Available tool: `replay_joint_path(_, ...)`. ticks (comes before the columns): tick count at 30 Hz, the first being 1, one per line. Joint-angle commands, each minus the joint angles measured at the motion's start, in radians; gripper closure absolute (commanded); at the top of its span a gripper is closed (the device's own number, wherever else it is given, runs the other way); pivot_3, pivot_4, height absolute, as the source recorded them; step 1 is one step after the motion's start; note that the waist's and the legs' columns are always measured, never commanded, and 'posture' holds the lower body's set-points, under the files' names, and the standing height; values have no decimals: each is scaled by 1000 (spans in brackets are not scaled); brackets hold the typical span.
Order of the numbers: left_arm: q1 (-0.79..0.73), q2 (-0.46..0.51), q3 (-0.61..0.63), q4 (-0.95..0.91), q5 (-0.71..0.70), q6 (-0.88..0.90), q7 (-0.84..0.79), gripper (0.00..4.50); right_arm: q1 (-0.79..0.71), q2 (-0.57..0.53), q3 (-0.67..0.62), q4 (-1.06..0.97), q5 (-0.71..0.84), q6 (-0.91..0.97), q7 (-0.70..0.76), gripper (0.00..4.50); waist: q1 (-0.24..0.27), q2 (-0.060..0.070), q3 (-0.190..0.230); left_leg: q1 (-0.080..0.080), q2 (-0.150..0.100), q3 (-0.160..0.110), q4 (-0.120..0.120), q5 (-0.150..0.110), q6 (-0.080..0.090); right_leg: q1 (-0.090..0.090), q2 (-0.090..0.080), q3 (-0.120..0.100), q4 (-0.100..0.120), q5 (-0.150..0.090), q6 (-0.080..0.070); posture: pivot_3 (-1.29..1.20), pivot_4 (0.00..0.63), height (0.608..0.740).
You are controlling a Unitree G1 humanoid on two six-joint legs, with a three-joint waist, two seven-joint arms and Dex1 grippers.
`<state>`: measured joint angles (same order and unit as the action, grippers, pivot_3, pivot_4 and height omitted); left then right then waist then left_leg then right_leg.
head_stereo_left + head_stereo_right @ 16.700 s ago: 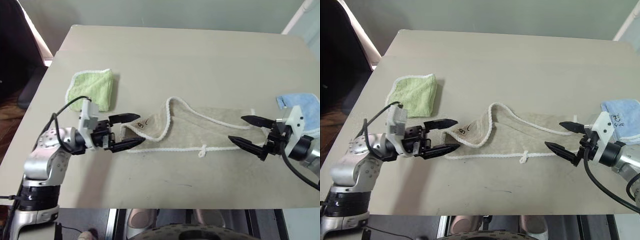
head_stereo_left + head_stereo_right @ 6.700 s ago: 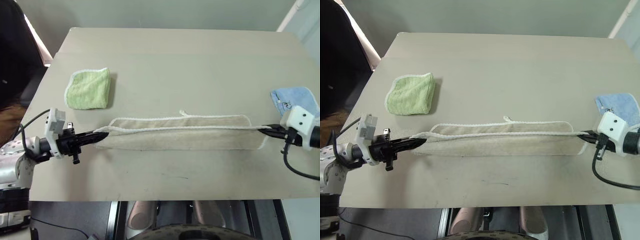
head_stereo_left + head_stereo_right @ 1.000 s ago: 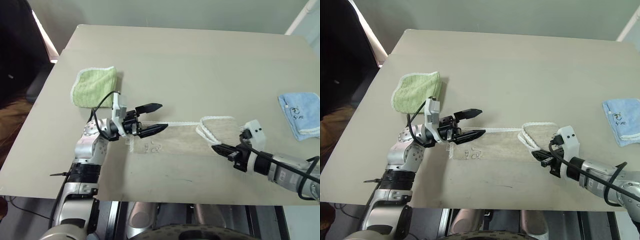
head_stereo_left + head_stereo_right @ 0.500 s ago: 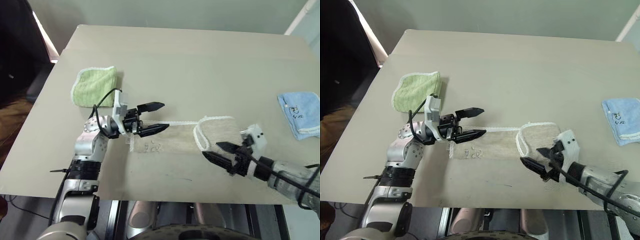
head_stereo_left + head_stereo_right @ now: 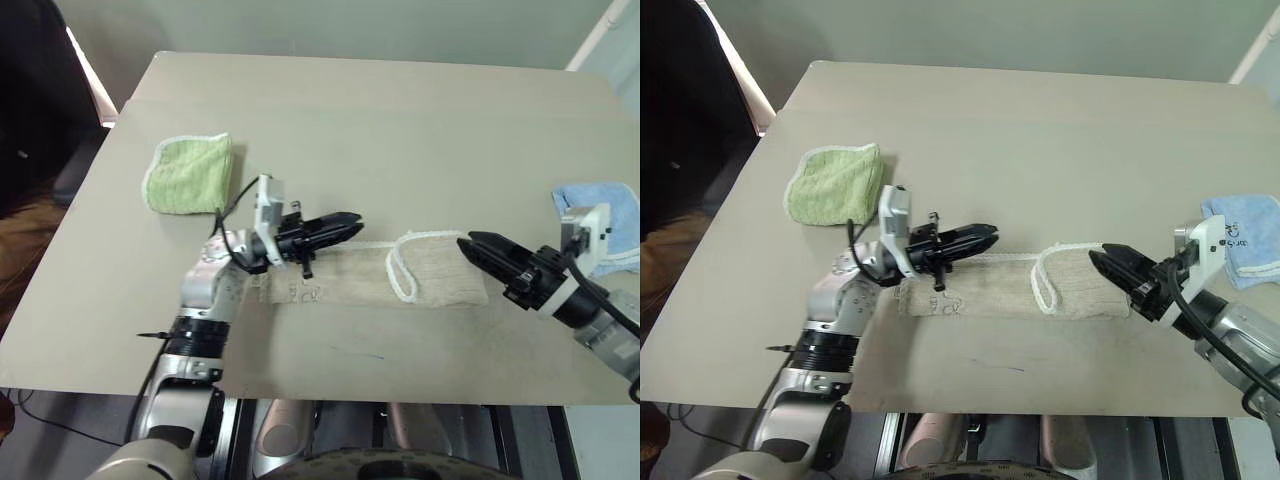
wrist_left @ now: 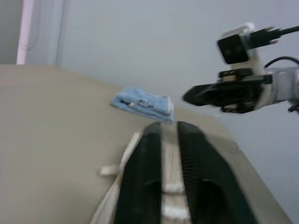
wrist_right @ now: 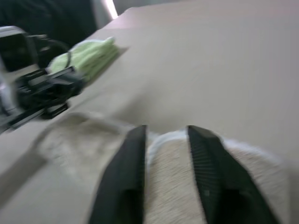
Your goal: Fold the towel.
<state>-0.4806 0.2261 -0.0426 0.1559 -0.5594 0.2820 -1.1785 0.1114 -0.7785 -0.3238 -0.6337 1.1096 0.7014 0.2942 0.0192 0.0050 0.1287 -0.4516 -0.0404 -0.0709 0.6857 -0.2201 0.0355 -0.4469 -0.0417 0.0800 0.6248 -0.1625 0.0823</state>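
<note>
Nearby, a green cloth (image 5: 187,174) lies far left and a blue cloth (image 5: 610,228) right on the desk (image 5: 400,110); the beige towel (image 5: 400,277) lies folded between the left tool (image 5: 352,226), pressed together, and right tool (image 5: 474,243), slightly parted.

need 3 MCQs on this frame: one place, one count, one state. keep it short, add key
1. Where does the folded light green terry cloth lie relative to the long beige terry towel with white corded edging?
A. On top of it
B. Beyond its left end, apart from it
C. Next to the blue cloth

2. How many cloths lie on the tan table?
A. Two
B. Three
C. Four

3. What state is the left tool in?
A. Shut
B. Wide open
C. Clamped on the green cloth

Key: 1 B, the green cloth sits alone near the table's left edge. 2 B, there are the green cloth, the beige towel and the folded light blue cloth at the right edge. 3 A, its black fingers lie nearly together over the towel's left part.
</note>
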Motion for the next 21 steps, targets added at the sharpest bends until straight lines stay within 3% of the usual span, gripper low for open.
replay_joint_path(1, -29, -47, -25, -52, 31, -38, 71, 4500, -31, 34, 38, 23, -110, -60, 43, 4465, 0, 0, 0, 0, 0, 0, 0, 0, 0, 0, 0, 0, 0, 0, 0, 0, 150, 728)
replay_joint_path(7, -57, -124, -141, -3, 172, -114, 147, 4500, -94, 126, 125, 118, -283, -121, 46, 4465, -1, 0, 0, 1, 0, 1, 0, 1, 1, 0, 0, 0, 0, 3, 4, 0, 150, 728)
replay_joint_path(12, -96, -155, -194, 50, 170, -70, 100, 4500, -125, 177, 163, 217, -431, -166, 33, 4465, -1, 0, 0, 1, 0, 0, 0, 1, 1, 1, 0, 0, 0, 4, 5, 0, 150, 728)
replay_joint_path(21, -137, -95, -334, 143, 234, 59, -24, 4500, -138, 291, 212, 288, -555, -191, 34, 4465, -1, 1, 0, 3, 0, 0, -1, 0, 0, 2, 0, 0, 0, 11, -3, 0, 150, 728)
